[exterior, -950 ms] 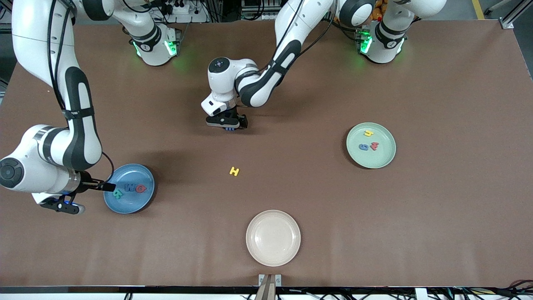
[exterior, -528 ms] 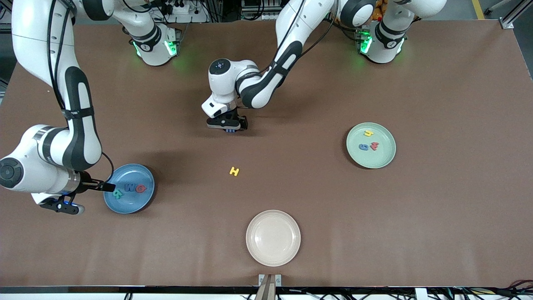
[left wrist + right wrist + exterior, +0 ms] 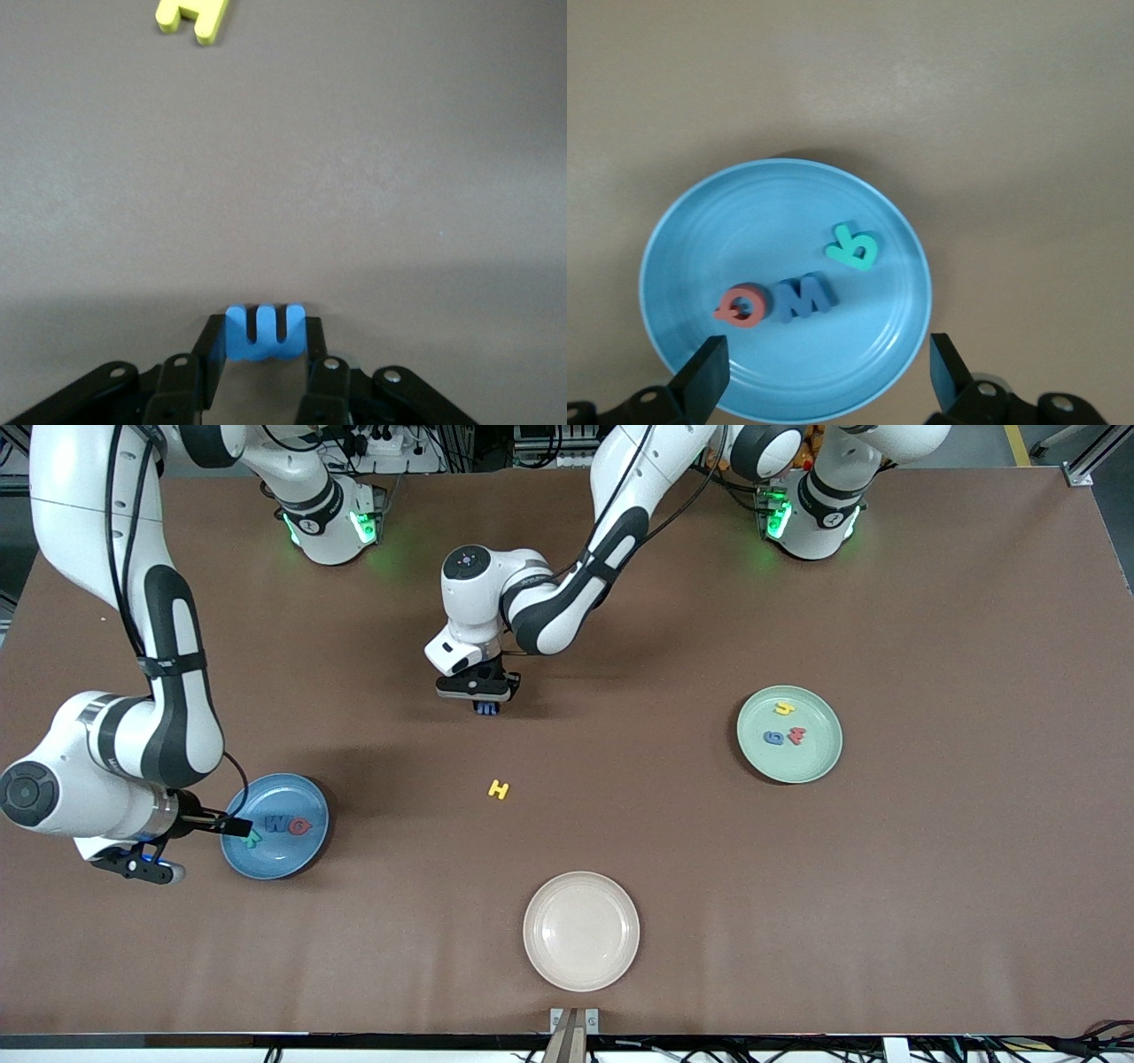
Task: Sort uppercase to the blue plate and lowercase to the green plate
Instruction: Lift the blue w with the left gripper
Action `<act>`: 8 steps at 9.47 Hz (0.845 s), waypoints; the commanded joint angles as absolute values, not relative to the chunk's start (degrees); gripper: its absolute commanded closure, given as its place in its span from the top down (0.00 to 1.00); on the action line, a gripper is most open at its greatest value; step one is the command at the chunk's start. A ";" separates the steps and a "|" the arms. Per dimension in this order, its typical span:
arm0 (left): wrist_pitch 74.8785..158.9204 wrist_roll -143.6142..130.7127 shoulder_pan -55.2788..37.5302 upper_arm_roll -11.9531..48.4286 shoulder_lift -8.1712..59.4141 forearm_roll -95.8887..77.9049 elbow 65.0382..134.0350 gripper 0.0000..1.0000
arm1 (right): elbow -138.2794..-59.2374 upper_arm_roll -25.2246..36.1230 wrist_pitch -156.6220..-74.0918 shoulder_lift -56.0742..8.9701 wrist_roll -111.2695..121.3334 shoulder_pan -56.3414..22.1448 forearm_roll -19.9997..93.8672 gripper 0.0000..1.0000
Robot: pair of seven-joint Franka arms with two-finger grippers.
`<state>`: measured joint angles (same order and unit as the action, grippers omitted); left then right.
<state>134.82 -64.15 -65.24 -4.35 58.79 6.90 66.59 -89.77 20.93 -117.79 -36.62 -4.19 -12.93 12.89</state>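
Closing on the small blue foam lowercase m (image 3: pixel 264 333) mid-table, the left gripper (image 3: pixel 485 707) is now clamped; transfer to the mint-green plate (image 3: pixel 819 757) is pending. The right gripper (image 3: pixel 824 376) waits open-jawed above the blue plate (image 3: pixel 682 266).

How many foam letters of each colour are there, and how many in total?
Blue: 3, the W on the blue plate, the g on the green plate, the m in the left gripper
Red: 2, the Q, the m/w
Yellow: 2, the H, the h
Teal: 1, the R
Total: 8
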 commanded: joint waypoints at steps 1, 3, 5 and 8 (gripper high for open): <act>132.29 -63.46 -64.42 -3.96 56.96 5.71 66.88 0.24 | -89.03 20.92 -117.33 -36.74 -9.56 -15.20 12.74 1.00; 129.13 -60.49 -61.72 -3.96 53.98 4.14 66.97 0.20 | -88.68 20.92 -117.33 -37.00 -11.86 -16.52 12.74 1.00; 126.92 -54.17 -57.33 -4.39 49.77 -1.65 67.15 0.20 | -87.90 19.52 -117.60 -37.61 -16.23 -17.92 12.83 1.00; 124.81 -48.01 -48.37 -4.22 44.66 -2.55 67.41 0.20 | -84.30 11.80 -117.86 -39.11 -30.98 -18.89 12.57 1.00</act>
